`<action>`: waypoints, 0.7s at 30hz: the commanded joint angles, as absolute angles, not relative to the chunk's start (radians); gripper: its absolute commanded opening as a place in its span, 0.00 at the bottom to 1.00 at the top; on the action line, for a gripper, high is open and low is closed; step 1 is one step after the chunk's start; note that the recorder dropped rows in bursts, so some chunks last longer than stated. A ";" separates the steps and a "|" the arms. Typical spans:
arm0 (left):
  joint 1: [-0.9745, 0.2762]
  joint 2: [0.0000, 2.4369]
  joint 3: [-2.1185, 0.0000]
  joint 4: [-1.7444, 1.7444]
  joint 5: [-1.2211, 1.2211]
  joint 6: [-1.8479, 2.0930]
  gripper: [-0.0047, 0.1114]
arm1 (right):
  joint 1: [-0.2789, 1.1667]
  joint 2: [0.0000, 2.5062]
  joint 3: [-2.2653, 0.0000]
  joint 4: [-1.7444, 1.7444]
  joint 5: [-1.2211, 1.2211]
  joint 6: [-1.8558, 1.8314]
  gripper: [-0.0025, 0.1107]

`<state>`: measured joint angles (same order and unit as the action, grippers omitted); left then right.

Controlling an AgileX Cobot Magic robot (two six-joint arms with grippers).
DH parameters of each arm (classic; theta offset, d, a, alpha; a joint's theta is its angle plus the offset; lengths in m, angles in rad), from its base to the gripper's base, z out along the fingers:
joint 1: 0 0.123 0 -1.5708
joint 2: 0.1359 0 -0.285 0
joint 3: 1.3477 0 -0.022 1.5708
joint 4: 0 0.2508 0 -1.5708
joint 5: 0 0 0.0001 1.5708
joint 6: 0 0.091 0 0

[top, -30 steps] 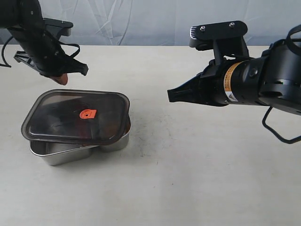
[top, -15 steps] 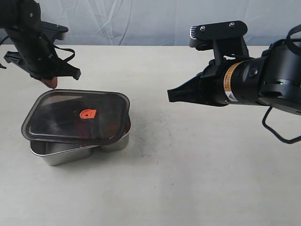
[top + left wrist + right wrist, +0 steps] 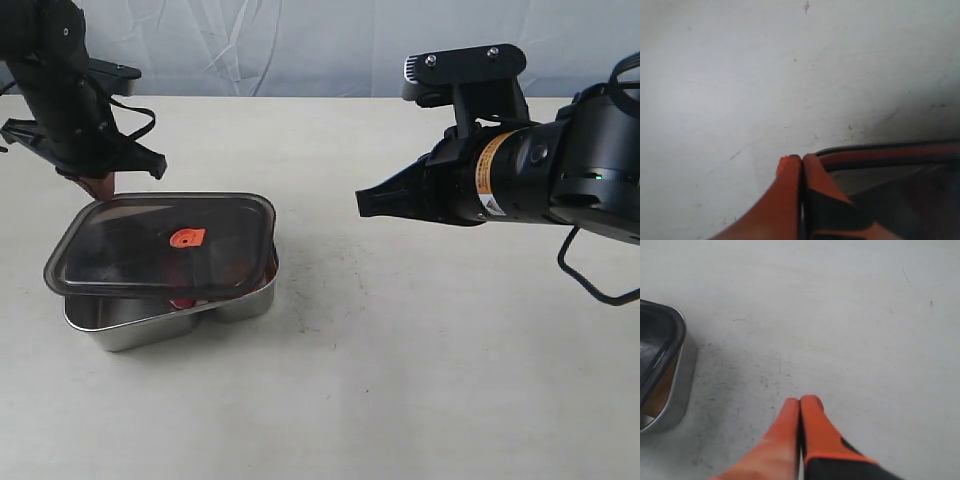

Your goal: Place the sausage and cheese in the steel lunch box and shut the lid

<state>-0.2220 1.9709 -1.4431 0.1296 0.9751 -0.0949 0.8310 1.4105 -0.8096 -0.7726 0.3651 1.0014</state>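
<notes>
Left hand point(image 3: 98, 185) sat at the upper left of the exterior frame, its orange fingers pressed together and holding nothing; its tips pointed down just beside the far left corner of the lid point(image 3: 160, 245), and whether they touched it could not be told; in the left wrist view the closed hand point(image 3: 801, 159) lay against the lid's dark rim point(image 3: 890, 150), with bare tabletop point(image 3: 740, 75) filling the rest. Right hand point(image 3: 362, 203) hung right of centre, well apart from the box point(image 3: 170, 318), also closed and empty; its wrist view showed the fingers point(image 3: 800, 401) shut tip to tip above the tabletop, with a corner of the lid point(image 3: 660, 335) and the steel wall point(image 3: 684, 385) at the left edge. The box stood on the tabletop point(image 3: 400, 380) in the lower left of the exterior frame; the lid lay on top of it but askew, shifted up and left so that the box's lower wall stuck out beneath; the orange tab point(image 3: 186, 238) sat at the lid's middle. A red sliver point(image 3: 190, 300) showed under the lid's lower edge; whether it was the sausage or the seal could not be told; the cheese could not be made out through the smoky lid.
</notes>
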 commanded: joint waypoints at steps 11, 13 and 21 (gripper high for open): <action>-0.222 1.852 -1.423 0.101 0.813 -0.086 0.04 | 0.829 1.412 -0.815 -0.878 0.228 0.998 0.02; -0.222 1.891 -1.423 0.072 0.761 -0.057 0.04 | 0.829 1.412 -0.815 -0.878 0.114 0.998 0.02; -0.222 1.988 -1.423 0.061 0.805 -0.047 0.04 | 0.829 1.412 -0.815 -0.878 0.094 0.998 0.02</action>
